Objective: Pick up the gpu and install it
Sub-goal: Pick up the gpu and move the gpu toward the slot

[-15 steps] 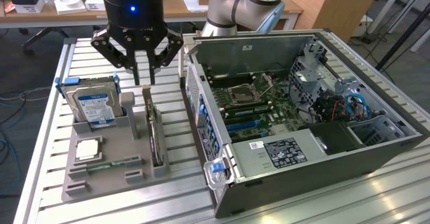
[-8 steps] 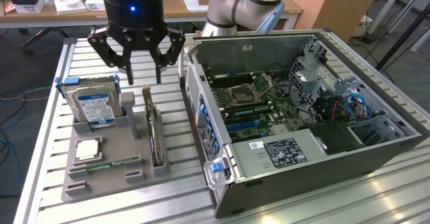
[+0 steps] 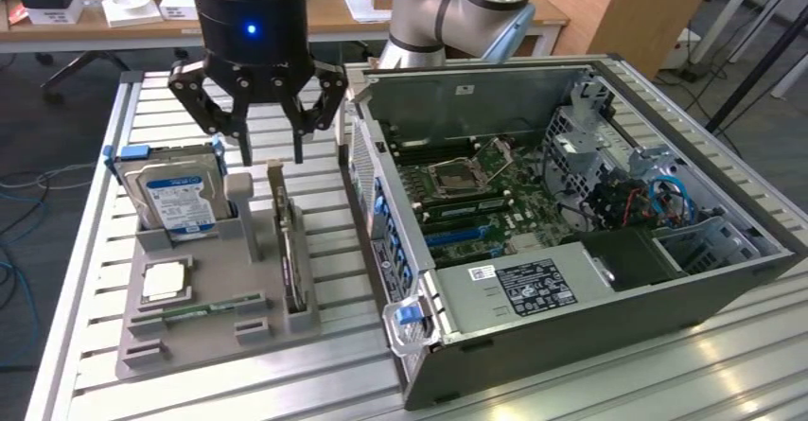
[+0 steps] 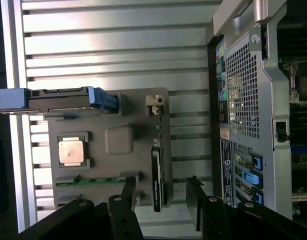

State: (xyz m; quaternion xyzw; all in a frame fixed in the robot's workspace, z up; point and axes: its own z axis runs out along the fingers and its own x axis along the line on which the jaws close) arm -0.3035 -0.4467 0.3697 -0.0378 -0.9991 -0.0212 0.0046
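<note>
gpu (image 3: pixel 293 260) stands on edge at holder tray (image 3: pixel 215 270) edge nearest case (image 3: pixel 657 298): light, stiff, fragile; pinch flat faces. gripper (image 3: pixel 272 151) open above.

One gpu (image 3: pixel 293 260), one hard drive (image 3: pixel 177 199) — one case (image 3: pixel 593 331)

Exterior view: placed off the arm, high over the near edge of the slatted table (image 3: pixel 707 374), tilted down and facing the far desk (image 3: pixel 328 22). Wide enough to take in the whole grey tray (image 3: pixel 215 284) on the exterior view's left and the open computer case (image 3: pixel 707 293) on the exterior view's right.

Wrist view: carried on the arm above the tray, facing straight down past the gripper (image 4: pixel 161 191), much closer in.

Shared by both: the tray, the slats around it, and the case's rear panel (image 4: pixel 243 85) beside it.
</note>
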